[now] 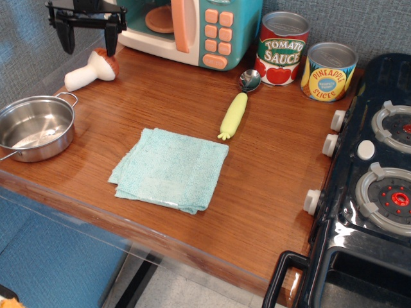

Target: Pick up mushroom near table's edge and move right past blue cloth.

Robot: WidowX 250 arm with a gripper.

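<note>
With jaws spread wide and empty, the gripper (88,40), its top cut off by the frame, hangs over the mushroom (91,70) lying near the table's (270,192) far-left edge, cans reading "Tomato Sauce" (281,48) and "Pineapple Slices" (328,71) behind.

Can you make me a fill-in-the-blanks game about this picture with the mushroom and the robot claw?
1. The mushroom has a white stem and a reddish-brown ____.
2. The open gripper hangs right above the ____.
3. The steel pot sits left of the blue ____.
4. The can next to the toy microwave says Tomato ____.

Missing words: cap; mushroom; cloth; Sauce
</note>
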